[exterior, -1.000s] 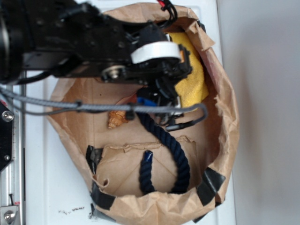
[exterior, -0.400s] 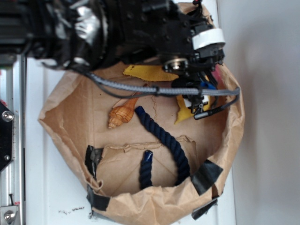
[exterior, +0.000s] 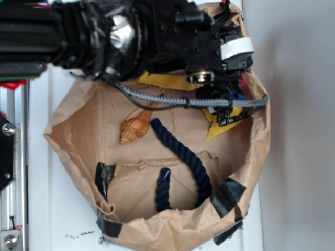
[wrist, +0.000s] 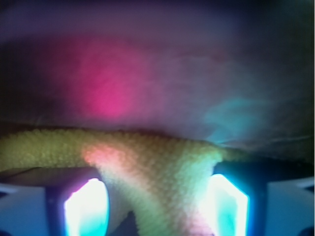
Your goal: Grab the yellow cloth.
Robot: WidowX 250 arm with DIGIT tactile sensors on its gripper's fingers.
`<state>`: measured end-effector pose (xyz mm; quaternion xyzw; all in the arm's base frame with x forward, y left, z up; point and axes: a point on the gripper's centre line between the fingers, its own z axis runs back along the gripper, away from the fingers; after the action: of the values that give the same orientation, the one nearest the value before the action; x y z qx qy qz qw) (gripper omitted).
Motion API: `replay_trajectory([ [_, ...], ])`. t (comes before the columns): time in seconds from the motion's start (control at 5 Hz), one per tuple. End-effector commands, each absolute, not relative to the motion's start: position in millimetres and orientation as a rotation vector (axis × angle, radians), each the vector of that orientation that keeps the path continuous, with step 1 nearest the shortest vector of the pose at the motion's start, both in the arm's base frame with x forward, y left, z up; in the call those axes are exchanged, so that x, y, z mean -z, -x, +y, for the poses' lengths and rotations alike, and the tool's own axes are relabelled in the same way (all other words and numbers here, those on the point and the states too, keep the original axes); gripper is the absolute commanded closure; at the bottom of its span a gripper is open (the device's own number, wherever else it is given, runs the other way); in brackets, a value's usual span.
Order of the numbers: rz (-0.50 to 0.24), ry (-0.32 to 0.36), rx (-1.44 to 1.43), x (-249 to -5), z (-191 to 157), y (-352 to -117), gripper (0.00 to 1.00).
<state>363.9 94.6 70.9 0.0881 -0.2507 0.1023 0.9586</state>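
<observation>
A: Exterior view first: what sits in the bag [exterior: 255, 157]?

B: It is crumpled brown paper, its rim rolled down and patched with black tape [exterior: 226, 196]. On the floor lie a ridged tan spiral shell [exterior: 134, 128] and a twisted navy rope [exterior: 184, 157] bent into a hook shape.

A: And the cloth [exterior: 220, 128]?

B: Bright yellow, at the far right of the bag under the black arm [exterior: 157, 36]. One ragged pointed corner hangs below the gripper [exterior: 226, 112]; another strip shows under the arm, left of the gripper.

A: Is it gripped?

B: The wrist view says not. The nubby terry cloth [wrist: 162, 182] fills the gap between the two glowing fingers [wrist: 84, 206], not pinched there, and spreads left in a fuzzy band. Behind it everything is a blur of pink and teal light.

A: The grey cable [exterior: 178, 100]?

B: Braided, looping across in front of the cloth.
</observation>
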Motion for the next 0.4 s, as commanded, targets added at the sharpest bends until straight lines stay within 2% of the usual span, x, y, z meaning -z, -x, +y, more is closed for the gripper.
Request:
replay_trajectory([
  [0.0,-0.615,-0.271,-0.131,-81.9,85.3,-353.1,1.0],
  [0.2,-0.629,-0.261,-0.118,-83.9,83.5,-344.9,1.0],
])
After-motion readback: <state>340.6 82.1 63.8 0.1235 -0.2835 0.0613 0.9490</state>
